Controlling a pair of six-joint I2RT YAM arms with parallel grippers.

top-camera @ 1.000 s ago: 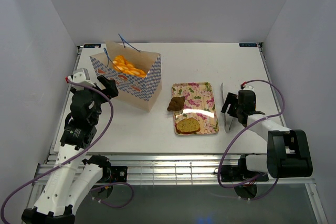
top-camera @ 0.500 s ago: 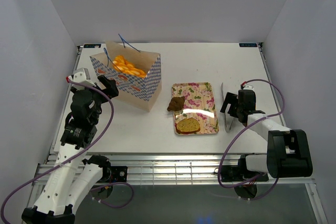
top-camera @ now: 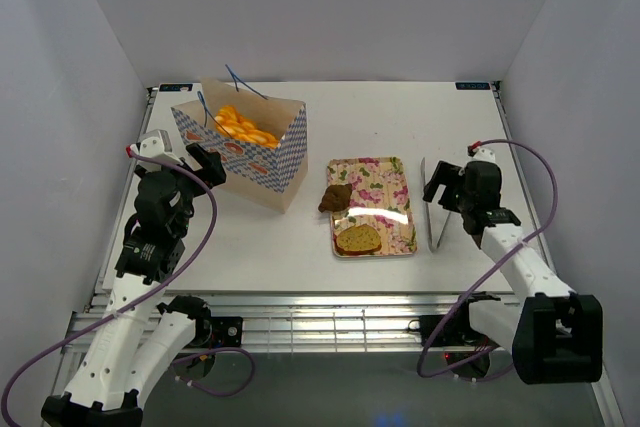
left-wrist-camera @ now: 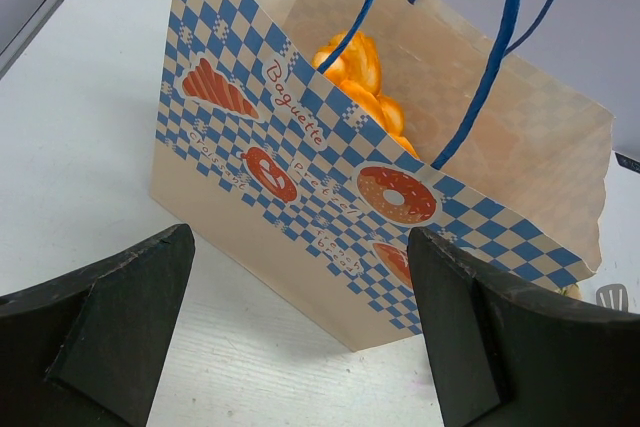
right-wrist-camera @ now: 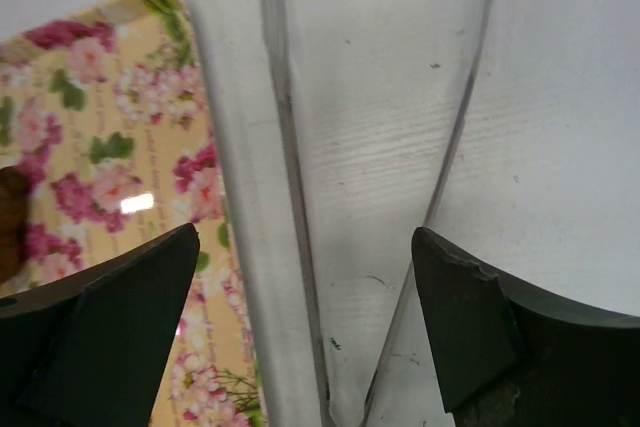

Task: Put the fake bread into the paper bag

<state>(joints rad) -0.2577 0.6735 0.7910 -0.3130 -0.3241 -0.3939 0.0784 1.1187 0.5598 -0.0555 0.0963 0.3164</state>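
Toast slice (top-camera: 358, 238) on the tray's (top-camera: 385, 182) near end, brown bun (top-camera: 335, 197) at its left rim. Right gripper (right-wrist-camera: 305, 277) gapes empty over tongs (right-wrist-camera: 283, 127) right of the tray; slick tongs could skid when pinched. Left gripper (left-wrist-camera: 300, 247), open and empty, faces the paper bag (left-wrist-camera: 300, 177) far-left of the tray.

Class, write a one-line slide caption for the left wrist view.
Open left fingers flank the checkered bag, orange bread inside.
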